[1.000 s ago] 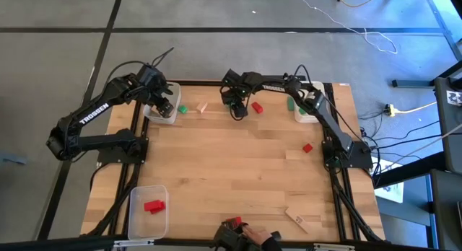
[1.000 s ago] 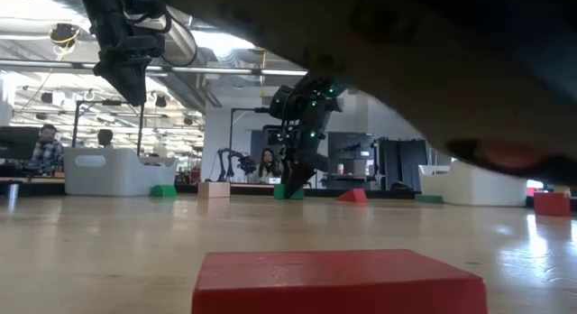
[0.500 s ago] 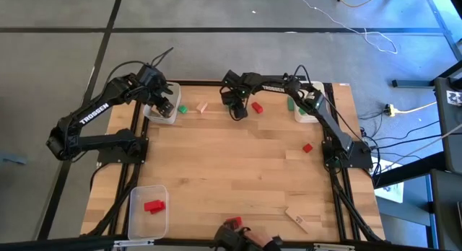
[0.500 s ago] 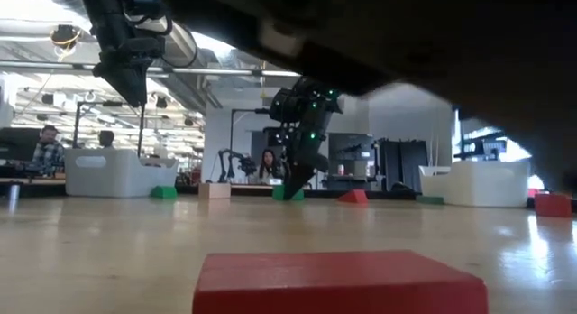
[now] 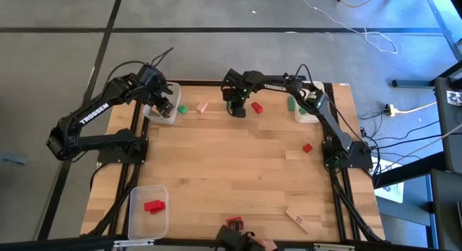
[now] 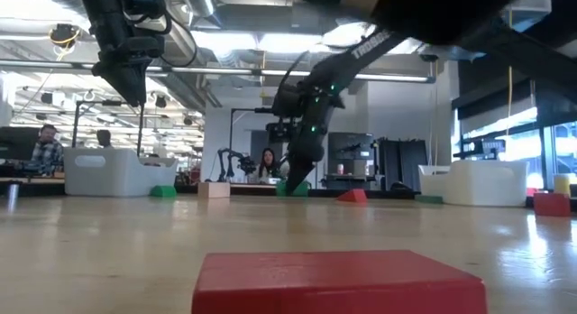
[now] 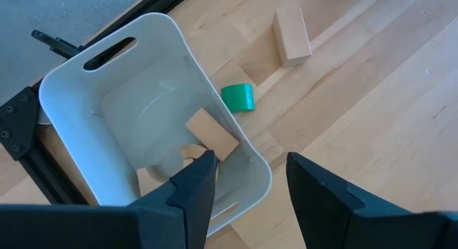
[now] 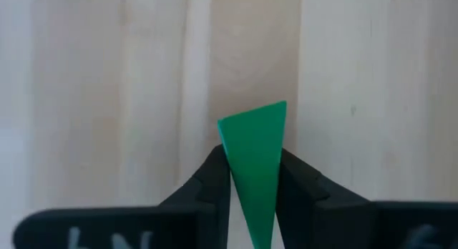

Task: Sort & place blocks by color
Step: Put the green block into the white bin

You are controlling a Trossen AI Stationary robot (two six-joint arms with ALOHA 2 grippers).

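My right gripper [image 5: 237, 108] is at the table's far middle, shut on a green wedge block [image 8: 252, 159]; the low view shows the gripper [image 6: 297, 177] low over the table. My left gripper [image 7: 247, 188] is open and empty, hanging above the white bin [image 5: 162, 107] at the far left, which holds pale wood blocks [image 7: 211, 134]. A green block [image 5: 182, 109] and a wood block [image 5: 202, 107] lie on the table between the arms. A red block [image 5: 255, 107] lies just right of my right gripper. My right gripper pinches the green wedge by its two slanting sides [image 8: 236, 170] between its two fingers [image 8: 215, 181], coming from above and pointing down. The wedge's wide end sticks out past the fingertips. Whether it rests on the table or hangs just clear, I cannot tell.
A white bin [image 5: 307, 110] stands at the far right with a green block [image 5: 290, 103] beside it. A red block [image 5: 307, 147] lies mid-right. A clear bin [image 5: 148, 211] at the near left holds a red block. A wood block [image 5: 296, 218] and a red block [image 6: 334, 280] lie near the front edge.
A dark shape that covered the top and right of the low view has drawn away, and the person's hand at the table's near edge has pulled back. Both arms have stayed about where they were.
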